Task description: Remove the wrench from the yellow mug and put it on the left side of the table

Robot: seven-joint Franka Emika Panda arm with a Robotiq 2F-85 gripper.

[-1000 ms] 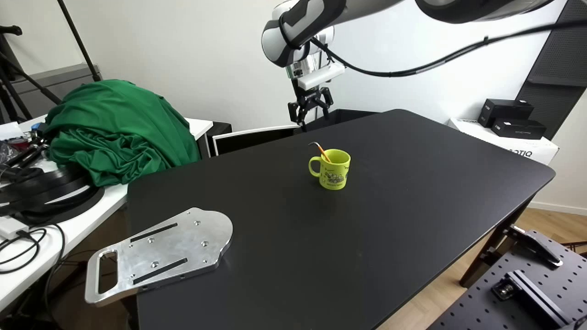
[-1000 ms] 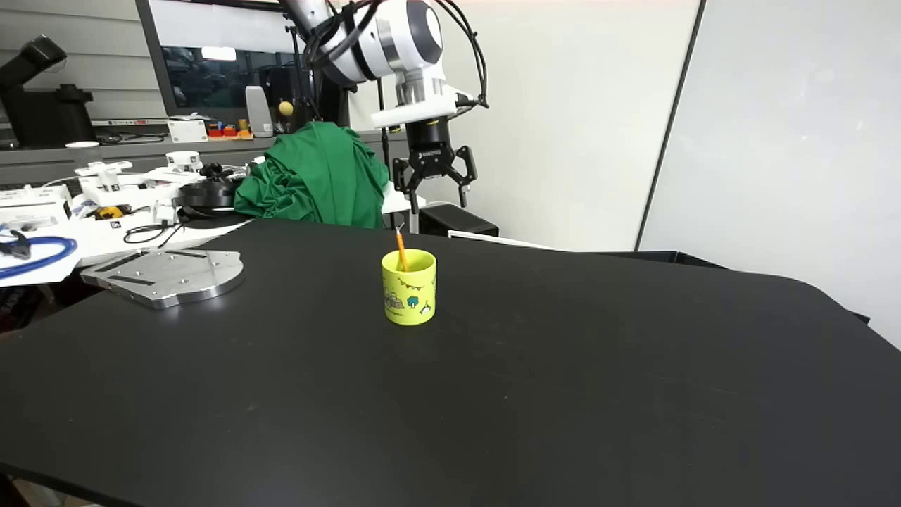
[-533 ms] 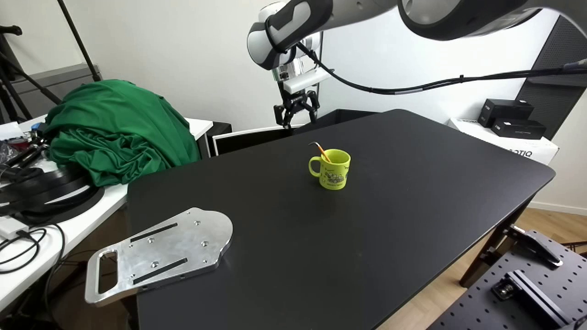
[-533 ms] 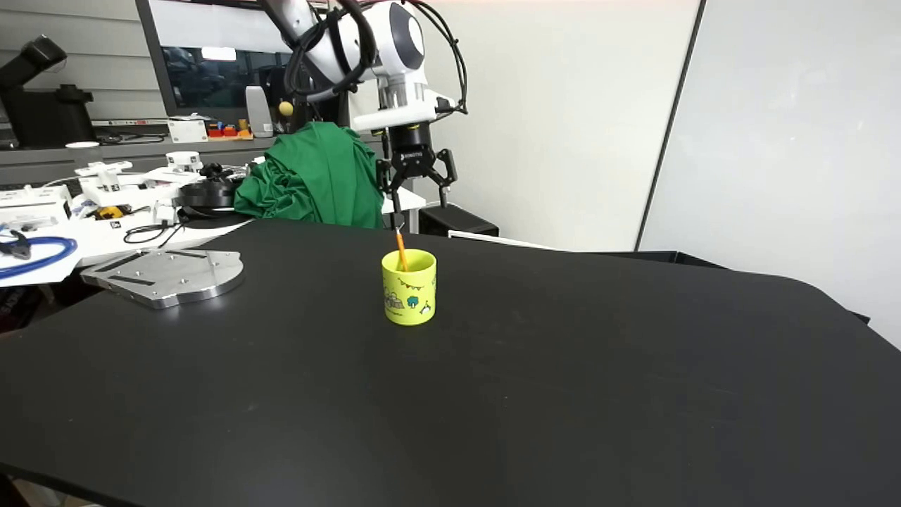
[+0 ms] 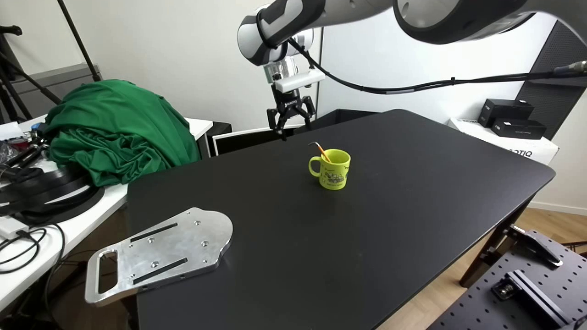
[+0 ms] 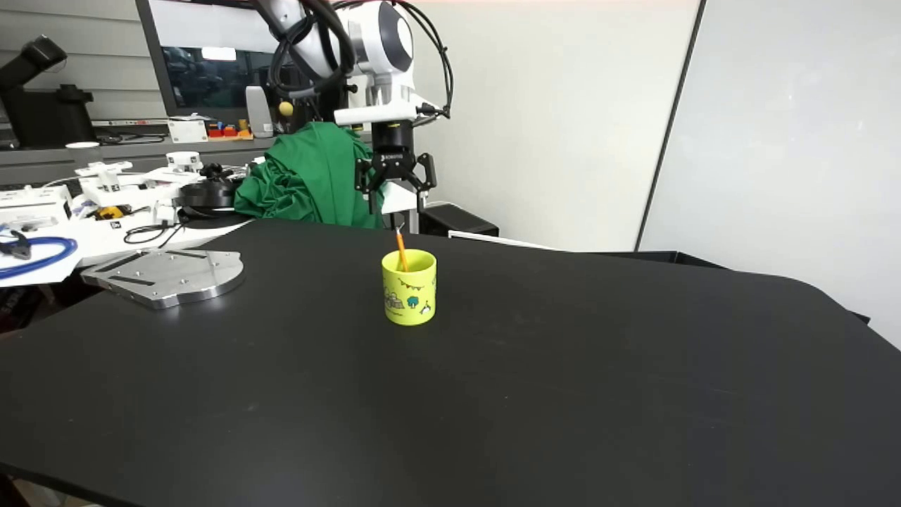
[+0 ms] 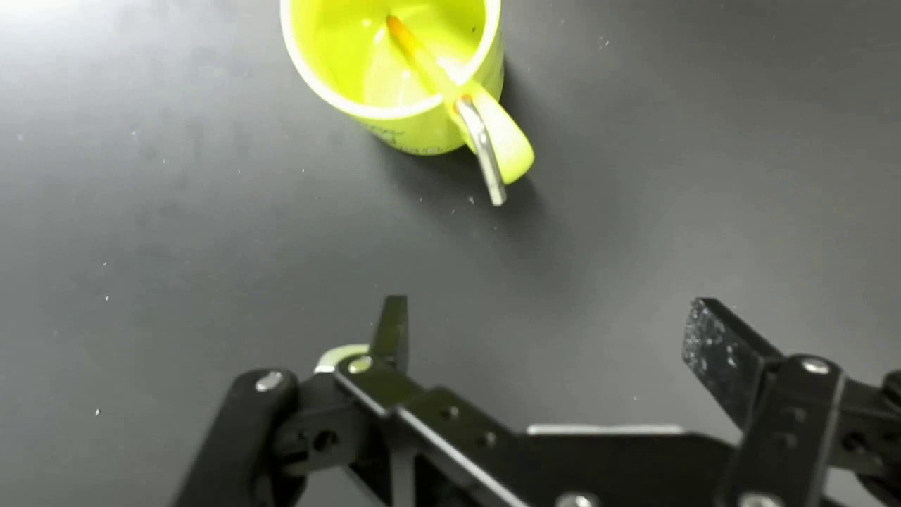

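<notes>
The yellow mug point(image 5: 334, 177) stands upright on the black table point(image 5: 367, 256). It also shows in an exterior view point(image 6: 410, 301) and at the top of the wrist view point(image 7: 422, 134). The wrench point(image 5: 325, 155), an orange stick with a bent metal tip, leans inside the mug. Its tip sticks out over the rim by the handle in the wrist view point(image 7: 483, 149). It also shows in an exterior view point(image 6: 402, 252). My gripper point(image 5: 296, 132) is open and empty, beyond the mug in both exterior views point(image 6: 397, 209). In the wrist view its spread fingers point(image 7: 549, 303) are apart from the wrench tip.
A flat grey metal plate point(image 5: 179, 250) lies at the table's side, partly over the edge. It also shows in an exterior view point(image 6: 176, 271). A white desk with a green cloth point(image 5: 114, 133) stands beside the table. A white wall point(image 5: 192, 59) rises behind the gripper.
My gripper has moved to the left in both exterior views, and a little down lately. It stays open. The mug, wrench and plate have not moved.
</notes>
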